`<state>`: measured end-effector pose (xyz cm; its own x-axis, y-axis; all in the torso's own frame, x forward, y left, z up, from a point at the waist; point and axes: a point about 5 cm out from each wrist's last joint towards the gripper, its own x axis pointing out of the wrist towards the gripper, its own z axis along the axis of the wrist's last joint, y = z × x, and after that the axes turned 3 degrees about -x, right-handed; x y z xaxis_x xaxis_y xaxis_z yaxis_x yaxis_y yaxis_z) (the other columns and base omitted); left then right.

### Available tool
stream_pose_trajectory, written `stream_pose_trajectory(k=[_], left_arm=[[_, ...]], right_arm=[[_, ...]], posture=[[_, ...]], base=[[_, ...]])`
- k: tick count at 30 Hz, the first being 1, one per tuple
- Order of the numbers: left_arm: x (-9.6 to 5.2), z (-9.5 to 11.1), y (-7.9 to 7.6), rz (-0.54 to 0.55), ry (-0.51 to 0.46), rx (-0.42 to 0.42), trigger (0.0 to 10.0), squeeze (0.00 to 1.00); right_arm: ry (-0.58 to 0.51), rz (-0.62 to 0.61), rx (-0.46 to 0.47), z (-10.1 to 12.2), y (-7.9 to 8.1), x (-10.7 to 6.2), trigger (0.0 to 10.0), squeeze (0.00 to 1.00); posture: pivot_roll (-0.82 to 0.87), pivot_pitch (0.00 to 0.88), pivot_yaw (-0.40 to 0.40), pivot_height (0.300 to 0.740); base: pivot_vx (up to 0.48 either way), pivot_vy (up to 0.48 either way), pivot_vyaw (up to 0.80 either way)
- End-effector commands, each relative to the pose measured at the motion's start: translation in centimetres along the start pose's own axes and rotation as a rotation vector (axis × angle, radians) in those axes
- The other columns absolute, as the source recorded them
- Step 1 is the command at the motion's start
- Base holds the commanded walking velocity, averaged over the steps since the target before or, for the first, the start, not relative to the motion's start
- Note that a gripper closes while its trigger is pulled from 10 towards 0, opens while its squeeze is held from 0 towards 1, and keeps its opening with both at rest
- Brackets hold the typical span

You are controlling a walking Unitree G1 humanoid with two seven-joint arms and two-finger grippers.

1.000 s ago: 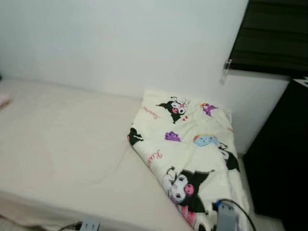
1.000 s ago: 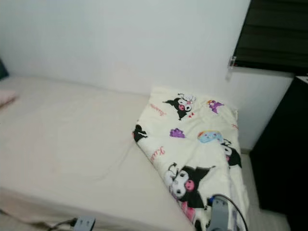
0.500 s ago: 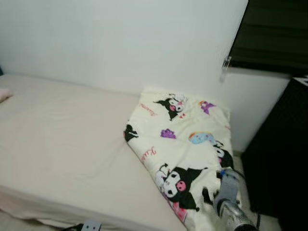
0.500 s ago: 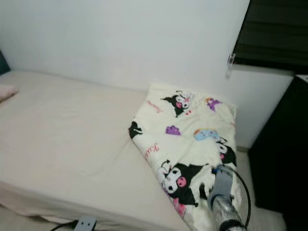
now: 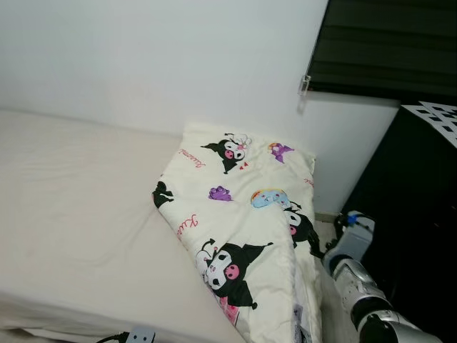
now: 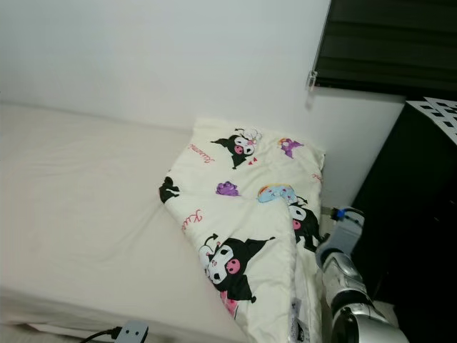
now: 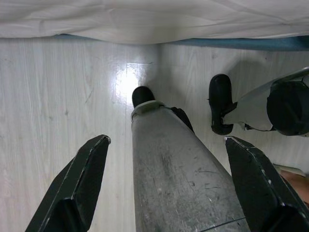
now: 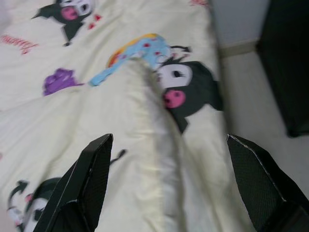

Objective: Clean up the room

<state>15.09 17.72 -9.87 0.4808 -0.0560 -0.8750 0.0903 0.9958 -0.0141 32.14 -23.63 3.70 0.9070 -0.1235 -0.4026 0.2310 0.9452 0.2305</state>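
Cartoon-print blanket [image 5: 243, 236] bunched at the far-right end of the bed [image 5: 71, 214], spilling over the bed's right edge toward the floor [image 8: 251, 92], just beside a black cabinet [image 5: 414, 214]. Bare sheet across the rest of the bed. Right gripper [image 8: 166, 193] raised over the blanket near that right edge, its 2 fingers spread wide apart, nothing between them, not yet touching cloth. Raised fold ridge [image 8: 154, 125] lying straight ahead between the fingers. Left gripper [image 7: 166, 193] hanging idle, fingers apart, aimed at the wooden floor and the robot's own leg [image 7: 178, 174].

Probable step: seizing the blanket for spreading or folding. Best done by lowering onto the ridge, pinching 1 thick fold near the edge rather than flat cloth, then lifting clear of the cabinet.
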Motion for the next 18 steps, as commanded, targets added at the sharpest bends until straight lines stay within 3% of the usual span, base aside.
stream_pose_trajectory(k=[1,5,8,13,14,17,18], left_arm=[[-0.2,-0.4,0.7,0.033,0.007,-0.001,10.0,0.0],[-0.2,0.4,1.7,0.094,-0.035,-0.004,10.0,0.0],[-0.4,2.7,3.5,0.183,-0.132,-0.056,10.0,0.0],[-0.6,5.3,4.7,0.208,-0.245,-0.113,10.0,0.0],[-1.0,7.2,5.7,0.224,-0.328,-0.175,10.0,0.0],[-1.4,8.9,6.7,0.235,-0.404,-0.229,10.0,0.0],[-2.2,11.1,8.1,0.243,-0.506,-0.306,10.0,0.0]], right_arm=[[0.007,0.04,0.014,0.0,0.7,0.1,10.0,0.0],[0.001,0.075,0.014,0.2,1.1,0.2,10.0,0.0],[-0.005,0.073,0.018,0.4,0.9,0.2,10.0,0.0],[-0.023,0.051,0.069,0.9,0.2,0.2,10.0,0.0],[-0.037,0.038,0.092,1.2,-0.3,0.2,10.0,0.0],[-0.048,0.03,0.106,1.6,-0.7,0.1,10.0,0.0],[-0.063,0.03,0.109,2.0,-1.0,0.1,10.0,0.0]], posture=[[0.01,0.0,-0.078,0.705],[0.01,0.0,-0.078,0.69],[0.01,0.0,-0.074,0.675],[0.01,0.0,-0.074,0.665],[0.01,0.0,-0.072,0.66],[0.02,0.0,-0.073,0.655],[0.02,0.0,-0.072,0.65]], base=[[0.0,0.0,0.0],[0.0,0.0,0.0],[0.0,0.0,0.0],[0.0,0.0,0.0],[0.0,0.0,0.0],[0.0,0.0,0.0],[0.0,0.0,0.0]])
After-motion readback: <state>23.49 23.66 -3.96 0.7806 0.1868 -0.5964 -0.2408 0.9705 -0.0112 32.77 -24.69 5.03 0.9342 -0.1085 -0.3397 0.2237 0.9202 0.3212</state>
